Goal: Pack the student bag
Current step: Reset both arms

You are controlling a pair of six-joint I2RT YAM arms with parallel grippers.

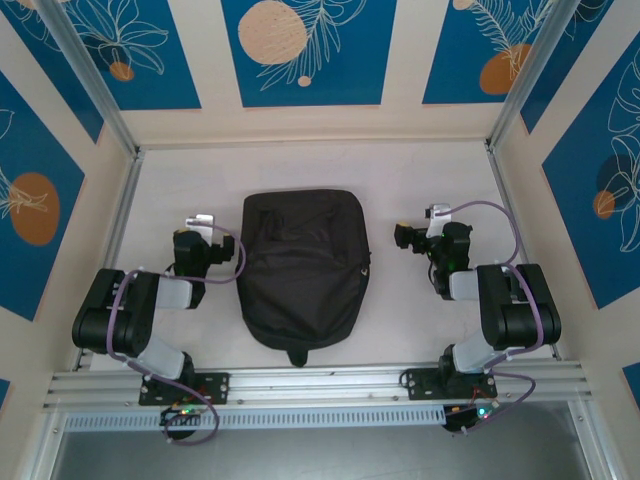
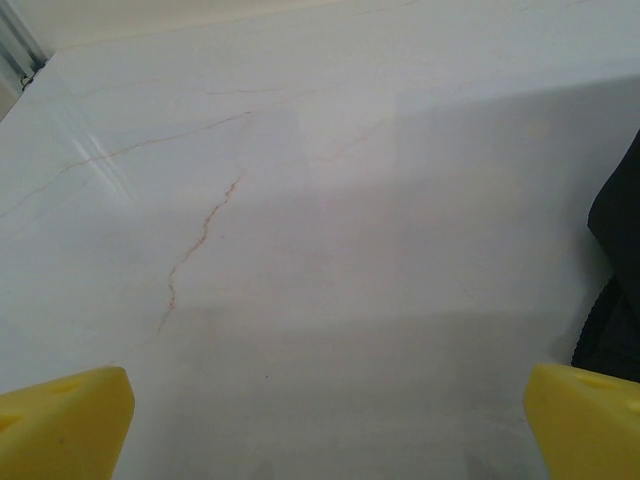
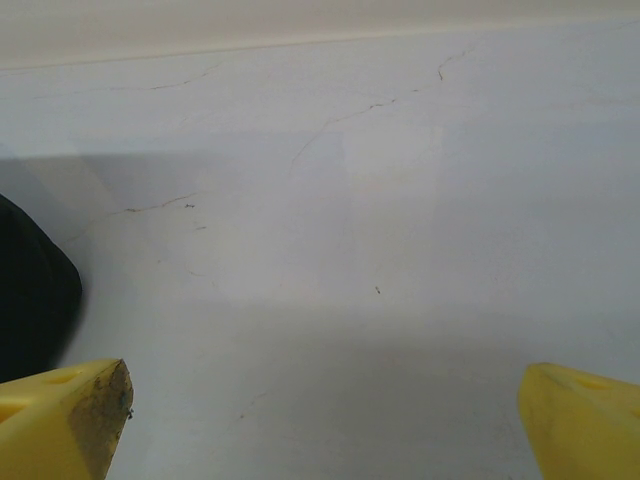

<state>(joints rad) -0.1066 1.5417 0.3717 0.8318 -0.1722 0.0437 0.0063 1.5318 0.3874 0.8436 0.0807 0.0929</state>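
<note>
My left end effector (image 2: pixel 322 425) is released, its yellow fingers (image 2: pixel 65 420) spread wide above the bare worktop (image 1: pixel 420 170). My right end effector (image 3: pixel 322 425) is also released and holds nothing. The student bag (image 1: pixel 303 270) lies flat on the worktop between my two arms, apart from both end effectors. Its black fabric enters the left wrist view at the right edge and the right wrist view at the left edge. Its narrower end, bearing a small loop, points toward my bases.
</note>
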